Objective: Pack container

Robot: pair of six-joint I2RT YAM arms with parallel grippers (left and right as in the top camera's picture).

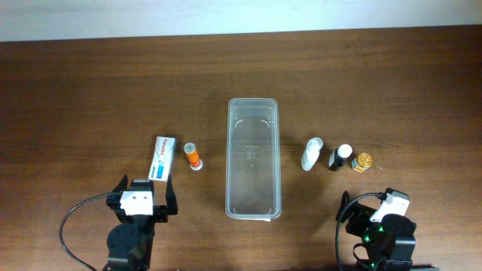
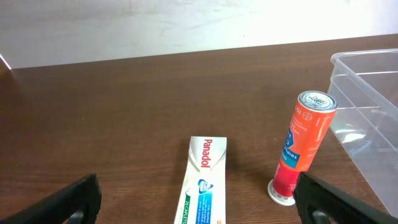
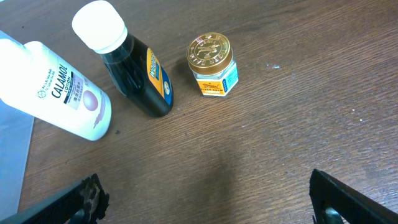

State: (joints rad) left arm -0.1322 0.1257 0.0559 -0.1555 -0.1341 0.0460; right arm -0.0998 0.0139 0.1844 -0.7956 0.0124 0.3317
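The clear plastic container [image 1: 253,158] stands empty at the table's middle; its corner shows in the left wrist view [image 2: 373,106]. Left of it lie a white Panadol box [image 1: 163,157] [image 2: 203,180] and an orange tube [image 1: 193,156] [image 2: 301,147]. Right of it lie a white calamine bottle [image 1: 311,153] [image 3: 53,87], a dark bottle with a white cap [image 1: 340,157] [image 3: 127,65] and a small gold-lidded jar [image 1: 363,162] [image 3: 212,65]. My left gripper [image 1: 144,197] [image 2: 199,214] is open and empty, just short of the box. My right gripper [image 1: 375,209] [image 3: 208,205] is open and empty, short of the bottles.
The wooden table [image 1: 90,90] runs back to a pale wall edge [image 1: 226,19]. Black cables [image 1: 71,218] trail from both arms at the front edge.
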